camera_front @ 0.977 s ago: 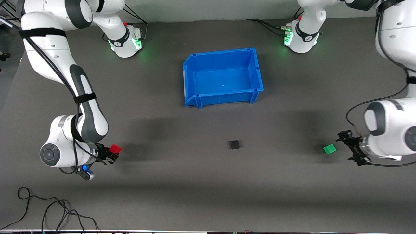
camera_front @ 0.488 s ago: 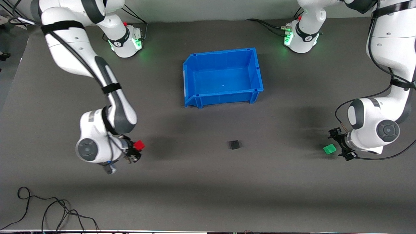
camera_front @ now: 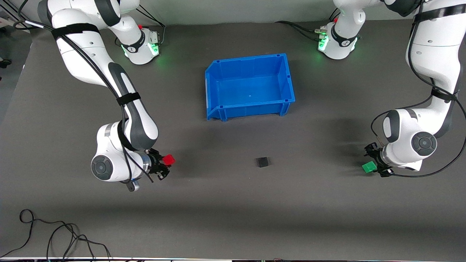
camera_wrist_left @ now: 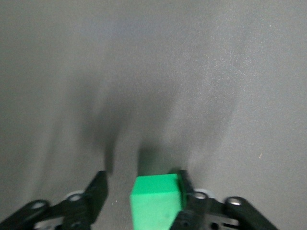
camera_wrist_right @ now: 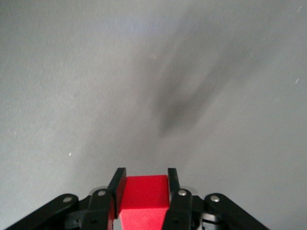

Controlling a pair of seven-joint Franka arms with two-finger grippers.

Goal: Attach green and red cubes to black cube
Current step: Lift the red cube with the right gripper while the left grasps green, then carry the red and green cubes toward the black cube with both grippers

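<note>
The small black cube [camera_front: 262,162] sits on the dark table, nearer the front camera than the blue bin. My right gripper [camera_front: 165,164] is shut on the red cube [camera_front: 168,159] and holds it well above the table, toward the right arm's end from the black cube. In the right wrist view both fingers [camera_wrist_right: 117,184] press the red cube [camera_wrist_right: 143,194]. The green cube [camera_front: 369,166] rests on the table toward the left arm's end. My left gripper [camera_front: 374,162] is open around it; in the left wrist view the green cube [camera_wrist_left: 156,203] touches one finger [camera_wrist_left: 184,184], with a gap to the other.
An empty blue bin [camera_front: 249,109] stands mid-table, farther from the front camera than the black cube. A loose black cable [camera_front: 54,236] lies at the table's near edge toward the right arm's end. Bare table lies between each held or straddled cube and the black cube.
My right gripper has carried the red cube toward the black cube. My left gripper has moved in over the green cube, which has stayed in place.
</note>
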